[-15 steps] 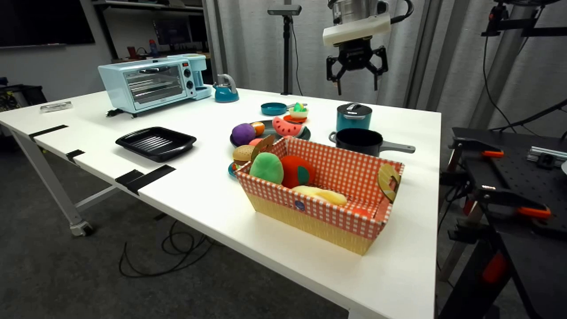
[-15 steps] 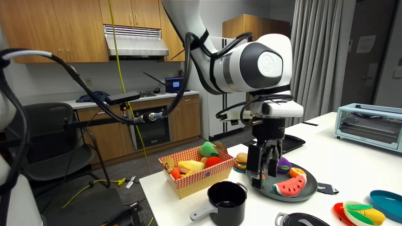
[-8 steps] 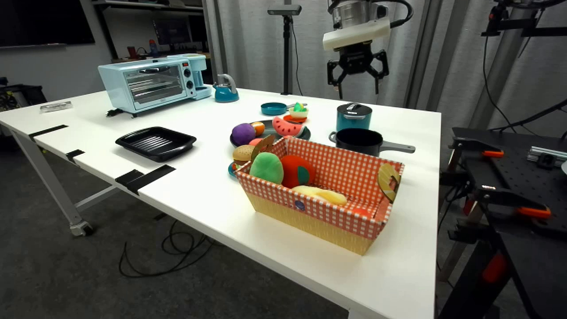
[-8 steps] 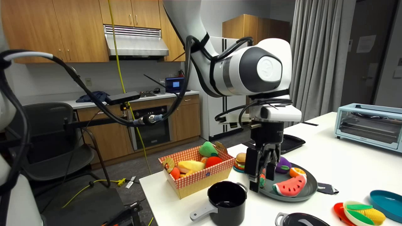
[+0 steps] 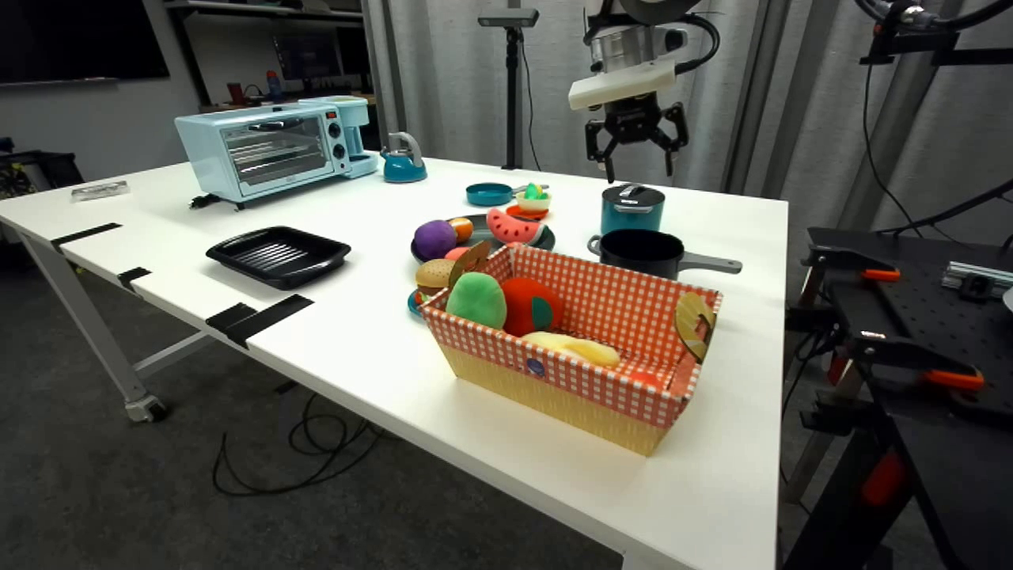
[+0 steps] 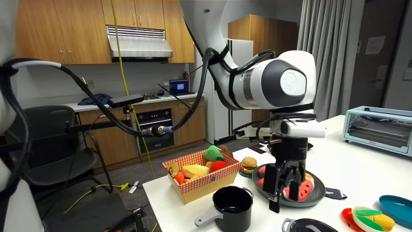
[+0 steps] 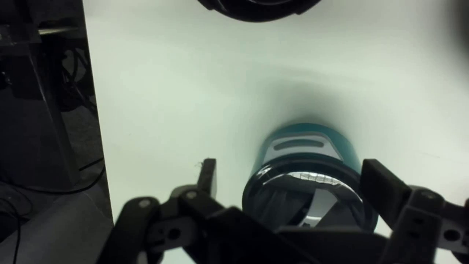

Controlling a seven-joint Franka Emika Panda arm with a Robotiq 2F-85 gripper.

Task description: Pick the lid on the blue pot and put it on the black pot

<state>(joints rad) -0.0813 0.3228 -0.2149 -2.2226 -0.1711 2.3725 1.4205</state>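
The lid (image 5: pixel 634 195) is black and glossy with a grey handle, and sits on the blue pot (image 5: pixel 631 218). In an exterior view the lid (image 6: pixel 310 226) is cut off by the bottom edge. In the wrist view the lid (image 7: pixel 285 194) and the teal wall of the blue pot (image 7: pixel 300 127) lie between my fingers; the lid's handle is partly hidden. My gripper (image 5: pixel 639 169) is open and empty above the lid; it also shows in another exterior view (image 6: pixel 284 198) and the wrist view (image 7: pixel 289 165). The black pot (image 6: pixel 234 209) is uncovered beside the blue pot; its rim shows in the wrist view (image 7: pixel 256 14).
A red checkered basket (image 5: pixel 554 372) with toy food stands near the black pot. A grey plate (image 6: pixel 317 193) holds toy fruit. A teal pan (image 5: pixel 488 194), corn in a bowl (image 6: pixel 370 219), a black tray (image 5: pixel 278 257) and a toaster oven (image 5: pixel 277 150) are on the table.
My open gripper has moved down, and in an exterior view also to the right, from beside the black pot's far side toward the lid. The pots, lid and other objects have not moved.
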